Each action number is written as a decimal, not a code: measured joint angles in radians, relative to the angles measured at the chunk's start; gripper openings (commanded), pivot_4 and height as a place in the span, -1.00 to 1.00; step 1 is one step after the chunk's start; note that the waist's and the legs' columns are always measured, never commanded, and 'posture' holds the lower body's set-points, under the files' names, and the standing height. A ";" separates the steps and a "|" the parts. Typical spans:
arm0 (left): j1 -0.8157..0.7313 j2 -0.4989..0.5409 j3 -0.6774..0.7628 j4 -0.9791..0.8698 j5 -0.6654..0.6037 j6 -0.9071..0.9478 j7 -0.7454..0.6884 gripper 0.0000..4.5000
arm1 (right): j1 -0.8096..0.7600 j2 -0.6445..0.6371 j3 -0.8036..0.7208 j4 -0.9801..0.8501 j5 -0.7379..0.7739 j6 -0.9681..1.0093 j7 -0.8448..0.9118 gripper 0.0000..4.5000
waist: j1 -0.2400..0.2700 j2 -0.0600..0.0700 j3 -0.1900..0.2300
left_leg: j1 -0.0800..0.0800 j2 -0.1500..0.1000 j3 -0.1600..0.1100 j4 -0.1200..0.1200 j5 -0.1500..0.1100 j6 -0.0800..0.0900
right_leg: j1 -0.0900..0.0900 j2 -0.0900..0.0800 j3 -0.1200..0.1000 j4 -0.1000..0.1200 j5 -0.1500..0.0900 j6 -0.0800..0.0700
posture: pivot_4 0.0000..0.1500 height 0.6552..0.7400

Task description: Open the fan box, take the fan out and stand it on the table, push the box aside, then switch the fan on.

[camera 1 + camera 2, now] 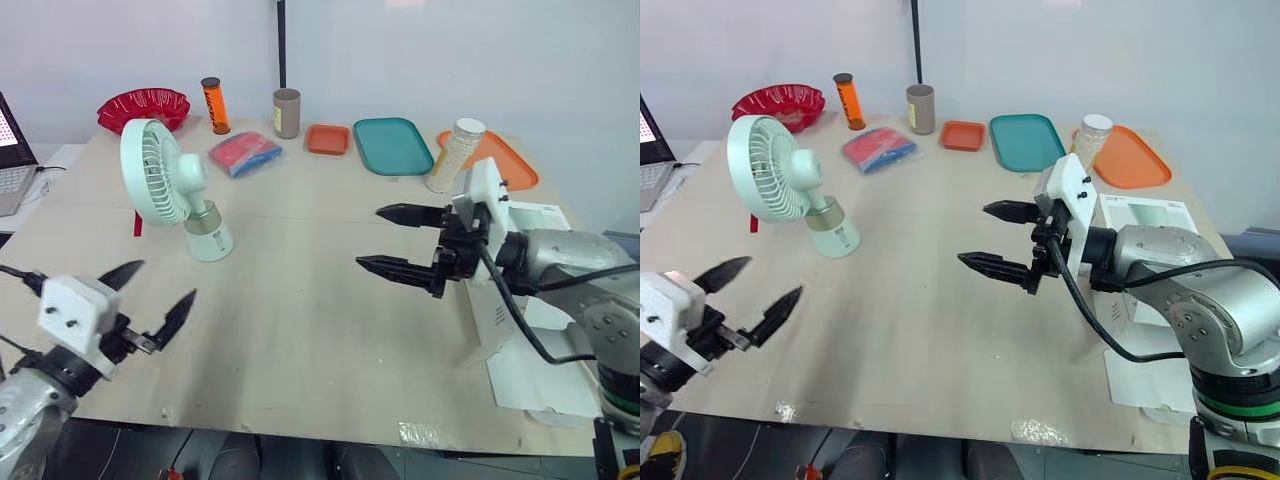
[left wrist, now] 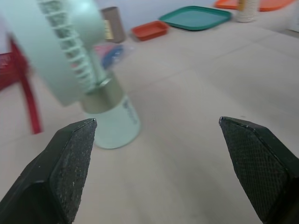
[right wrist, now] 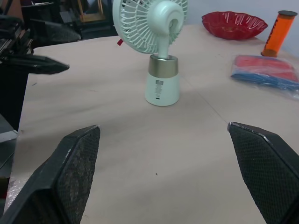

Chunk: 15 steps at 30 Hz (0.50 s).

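Observation:
The mint-green fan (image 1: 165,180) stands upright on its white, gold-banded base on the left half of the table (image 1: 300,330); the right wrist view shows its grille side (image 3: 159,46), the left wrist view its base close up (image 2: 112,119). My left gripper (image 1: 160,288) hovers open near the table's front left corner, a short way in front of the fan, nothing between its fingers (image 2: 60,172). My right gripper (image 1: 372,238) hangs open over the table's middle right, pointing towards the fan and well apart from it. The white fan box (image 1: 530,375) lies at the right edge, under my right arm.
Along the back edge stand a red bowl (image 1: 145,105), an orange bottle (image 1: 214,105), a beige cup (image 1: 287,112), a small orange tray (image 1: 328,138), a teal tray (image 1: 392,145), a jar (image 1: 455,155) and an orange tray (image 1: 515,165). A blue-red packet (image 1: 245,153) lies behind the fan. A laptop (image 1: 10,165) sits far left.

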 measured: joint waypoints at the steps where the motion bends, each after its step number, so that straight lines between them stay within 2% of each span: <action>1: -0.001 -0.001 0.010 0.000 -0.008 0.005 0.011 1.00 | -0.005 0.001 0.005 0.001 -0.001 0.000 0.006 0.98 | 0.000 0.000 0.000 | 0.000 0.000 0.000 0.000 0.000 0.000 | 0.000 0.000 0.000 0.000 0.000 0.000 | 1.00 1.00; 4: -0.003 -0.008 0.027 0.001 -0.044 0.040 0.059 1.00 | -0.032 0.016 0.018 0.014 -0.009 0.001 0.012 0.98 | -0.001 0.000 0.000 | 0.000 0.000 0.000 0.000 0.000 0.000 | 0.000 0.000 0.000 0.000 0.000 0.000 | 1.00 1.00; 7: -0.074 -0.013 0.026 0.046 -0.059 0.076 0.125 1.00 | -0.053 0.035 0.031 0.018 -0.008 0.004 0.012 0.98 | -0.001 0.000 0.000 | 0.000 0.000 -0.001 0.000 0.000 0.000 | 0.000 0.000 -0.001 0.000 0.000 -0.001 | 1.00 1.00; 15: -0.282 0.018 -0.124 0.168 0.053 0.090 0.223 1.00 | -0.062 0.072 0.047 0.012 -0.009 0.015 -0.009 0.98 | 0.001 0.000 0.000 | -0.001 -0.001 -0.001 0.000 0.000 0.000 | 0.000 0.000 -0.001 0.000 0.000 0.000 | 1.00 1.00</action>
